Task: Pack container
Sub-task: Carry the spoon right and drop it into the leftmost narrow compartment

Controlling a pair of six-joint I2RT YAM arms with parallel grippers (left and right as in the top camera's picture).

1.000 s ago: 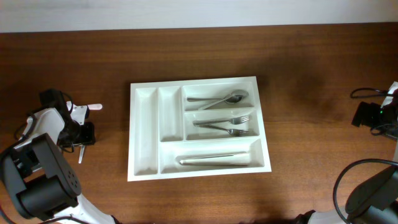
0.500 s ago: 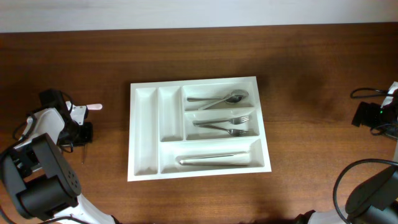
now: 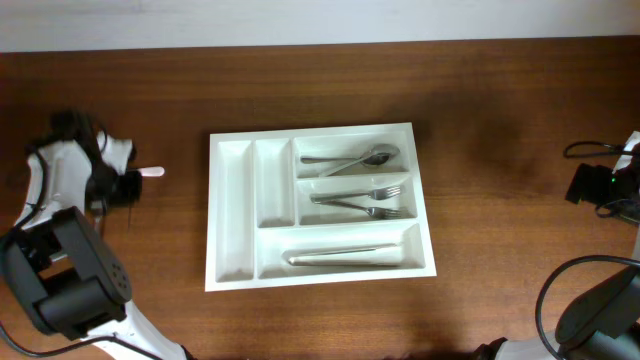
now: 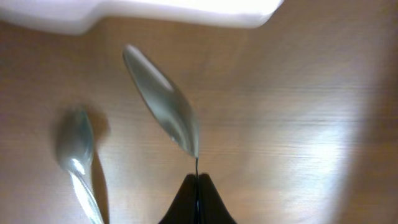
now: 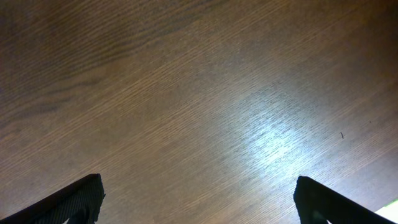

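- Your left pincer (image 4: 198,186) is clamped on a spoon (image 4: 163,109) by its thin neck, a narrow hold that could let it swivel or drop.
- The container (image 3: 232,215) lies mid-frame overhead, and a tilted spoon may catch its wall.
- Your right pincer (image 5: 199,198) gapes wide, empty.

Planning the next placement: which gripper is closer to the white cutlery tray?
Left. The left gripper, shut on a spoon, is a short way left of the tray; the right gripper is farther off, at the table's right edge.
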